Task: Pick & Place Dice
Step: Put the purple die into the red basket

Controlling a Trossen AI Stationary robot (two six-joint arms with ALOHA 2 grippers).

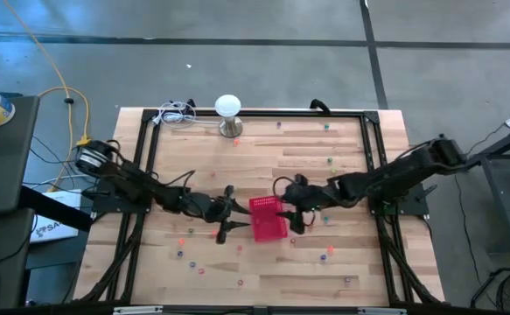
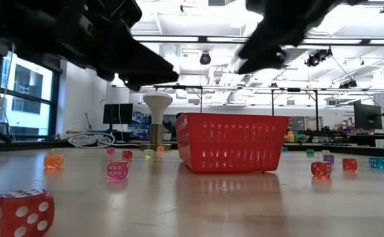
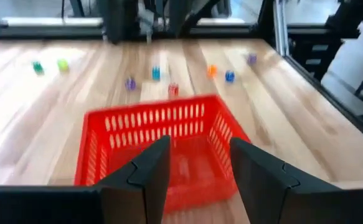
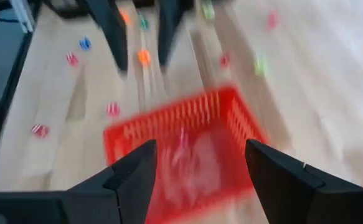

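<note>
Dice [image 2: 22,212]: small translucent cubes in red, pink, orange, green and blue, scattered loose over the pale wooden tabletop [image 1: 263,271], mostly well apart from each other. Nearest red one is cut off by the low view's edge.

Red slotted plastic basket [image 1: 268,218] sits mid-table; its contents are blurred in the right wrist view, so no count possible.

Left gripper [image 1: 226,214] just beside the basket's left side, fingers spread, nothing between them. Right gripper [image 1: 293,212] at the basket's right edge, fingers spread, empty.

White dome-topped lamp on a metal base [image 1: 228,115] at the far edge.
</note>
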